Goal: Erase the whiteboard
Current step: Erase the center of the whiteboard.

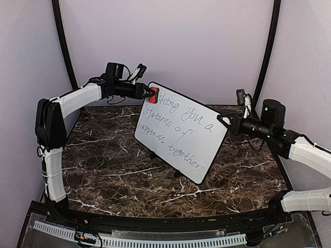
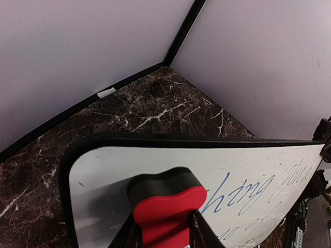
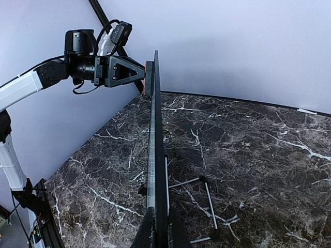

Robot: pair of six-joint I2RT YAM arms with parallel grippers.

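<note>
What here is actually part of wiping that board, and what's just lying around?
Part of the job: whiteboard with writing, gripped at its edge by the right claw; red eraser, held against its corner by the left claw; wire stand, holding up the whiteboard.
Just lying about: scrap of white tape at the table's edge.

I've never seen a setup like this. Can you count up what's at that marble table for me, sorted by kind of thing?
Whiteboard: 1
Red eraser: 1
Wire stand: 1
Robot arms: 2, the left arm and the right arm
Total: 5
</note>
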